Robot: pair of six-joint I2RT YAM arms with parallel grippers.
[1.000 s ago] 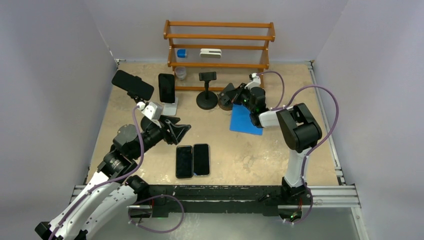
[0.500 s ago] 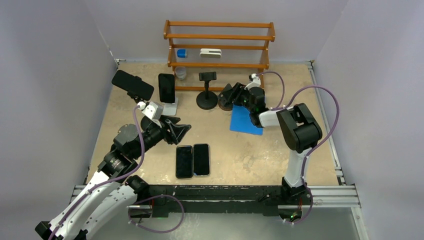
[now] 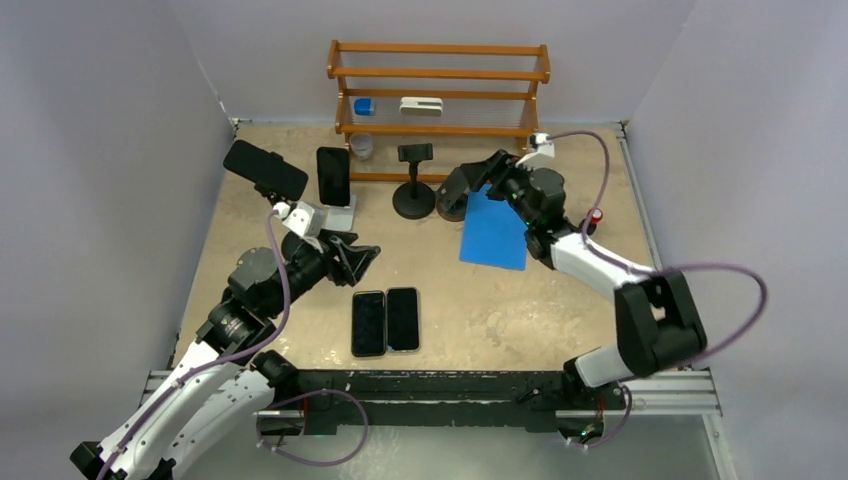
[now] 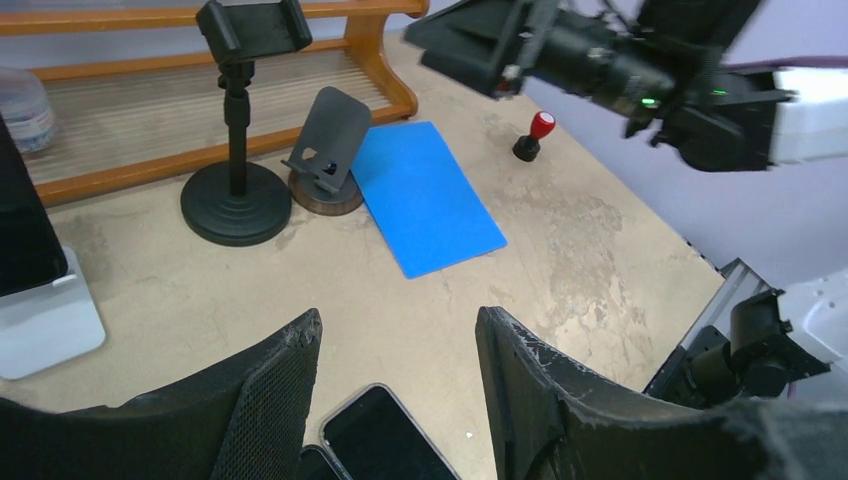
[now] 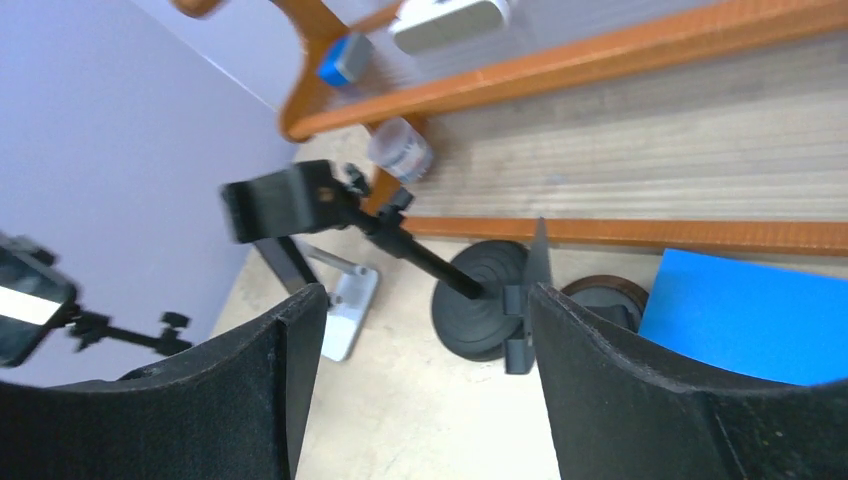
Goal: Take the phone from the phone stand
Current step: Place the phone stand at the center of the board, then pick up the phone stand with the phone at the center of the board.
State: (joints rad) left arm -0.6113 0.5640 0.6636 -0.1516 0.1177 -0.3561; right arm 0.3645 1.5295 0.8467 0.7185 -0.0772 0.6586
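While the right arm (image 3: 590, 262) stretches above the blue sheet (image 3: 495, 232), its tool (image 5: 418, 300) gapes empty.

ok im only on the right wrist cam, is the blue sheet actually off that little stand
observer: yes. The left wrist view shows the blue sheet lying flat on the table, and the small stand beside it holds nothing.
operator: wheres the left arm
observer: well above the table in front of its base. The left pincer is open, just behind a pair of dark phones that lie side by side.
operator: any phones on the other stands
observer: one upright dark phone sits in the white stand, whose base is all you can see.
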